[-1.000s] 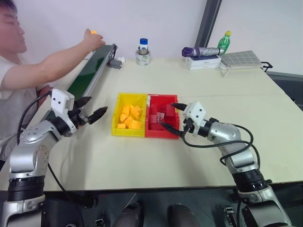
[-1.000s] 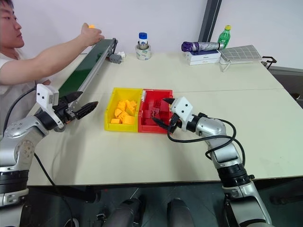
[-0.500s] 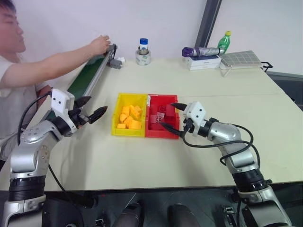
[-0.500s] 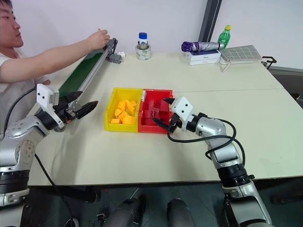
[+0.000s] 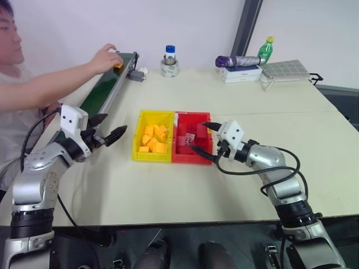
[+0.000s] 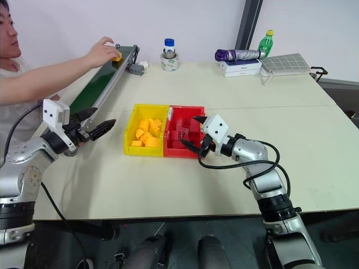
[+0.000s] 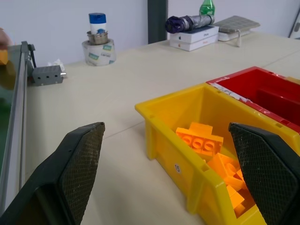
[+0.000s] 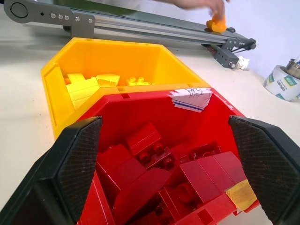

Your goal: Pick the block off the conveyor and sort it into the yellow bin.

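The left gripper hangs with its black fingers spread wide and nothing between them, beside the conveyor and level with the yellow bin across a strip of bare worktop. The right gripper is also spread wide and empty, its fingers over the right edge of the red bin, which stands touching the yellow bin's right wall. At the far end of the dark green belt a person's hand rests on the block, which sits on the belt there, well apart from both grippers. The yellow bin holds a pile of orange-yellow blocks. At the back of the worktop stand a tape roll with a blue-capped jar, a folded umbrella on white boxes and a green bottle.

From the left wrist, the two mesh-faced fingers stand far apart, with the yellow bin's near corner between them and studded orange blocks inside. The conveyor's grey rail runs along one side.

From the right wrist, the wide-set fingers frame the red bin full of red blocks, with the yellow bin behind it. Beyond, the conveyor rail carries the block under the person's blurred hand.
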